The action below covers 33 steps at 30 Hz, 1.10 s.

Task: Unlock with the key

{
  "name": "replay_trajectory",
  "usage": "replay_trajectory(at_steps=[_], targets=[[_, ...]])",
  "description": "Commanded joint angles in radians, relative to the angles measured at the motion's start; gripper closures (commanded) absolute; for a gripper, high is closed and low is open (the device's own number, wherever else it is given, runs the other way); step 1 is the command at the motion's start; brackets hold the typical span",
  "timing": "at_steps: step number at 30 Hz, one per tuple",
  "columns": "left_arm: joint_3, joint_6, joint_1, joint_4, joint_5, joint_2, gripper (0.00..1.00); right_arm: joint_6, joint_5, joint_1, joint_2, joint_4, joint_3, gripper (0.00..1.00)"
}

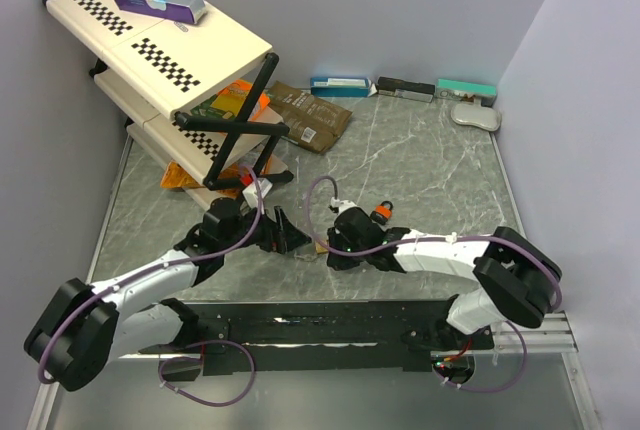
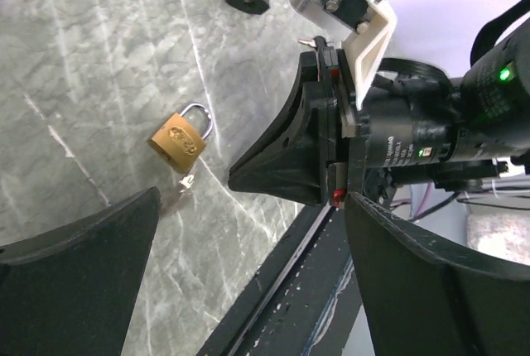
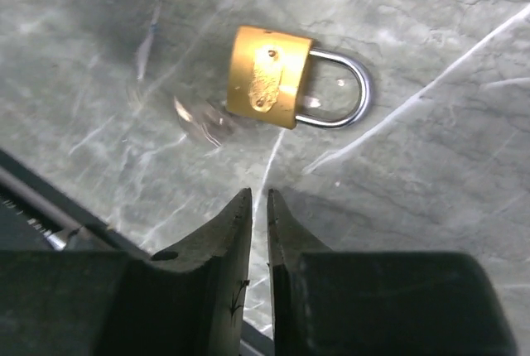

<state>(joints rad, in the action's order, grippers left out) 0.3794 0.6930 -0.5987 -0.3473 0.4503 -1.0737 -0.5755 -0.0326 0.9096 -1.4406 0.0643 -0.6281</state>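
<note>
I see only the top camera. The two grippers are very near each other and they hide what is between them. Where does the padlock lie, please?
Observer: The brass padlock lies flat on the table, just ahead of the right gripper, which does not touch it.
Operator: Is the shackle open?
Observer: No. The shackle looks closed, with both legs in the body.
Operator: And where is the key?
Observer: A small silver key sits at the padlock's bottom end. It is blurred, so I cannot tell whether it is inserted.
</note>
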Motion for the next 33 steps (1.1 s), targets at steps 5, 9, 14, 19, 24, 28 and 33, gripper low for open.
replay_trajectory(at_steps=[5, 9, 14, 19, 24, 28, 33], targets=[[-0.008, 0.037, -0.010, -0.122, 0.087, -0.075, 0.03, -0.006, -0.064, -0.018, 0.147, -0.120, 0.048, 1.00], [0.003, 0.051, -0.019, -0.075, 0.001, -0.097, 0.05, 0.006, -0.035, -0.018, 0.172, -0.104, 0.042, 1.00], [-0.031, 0.098, -0.004, -0.015, -0.149, -0.014, 0.04, 0.054, 0.026, 0.024, 0.117, -0.069, -0.025, 1.00], [-0.091, 0.152, 0.054, 0.053, -0.271, 0.107, 0.01, -0.015, 0.031, 0.066, 0.034, -0.069, -0.107, 0.84], [-0.114, 0.152, 0.108, 0.129, -0.305, 0.211, 0.01, -0.046, 0.100, 0.127, -0.069, -0.014, -0.208, 0.63], [-0.135, 0.177, 0.128, 0.146, -0.337, 0.262, 0.01, -0.070, 0.152, 0.163, -0.151, 0.044, -0.280, 0.53], [-0.158, 0.189, 0.140, 0.139, -0.345, 0.302, 0.01, -0.090, 0.247, 0.199, -0.247, 0.153, -0.375, 0.49]])
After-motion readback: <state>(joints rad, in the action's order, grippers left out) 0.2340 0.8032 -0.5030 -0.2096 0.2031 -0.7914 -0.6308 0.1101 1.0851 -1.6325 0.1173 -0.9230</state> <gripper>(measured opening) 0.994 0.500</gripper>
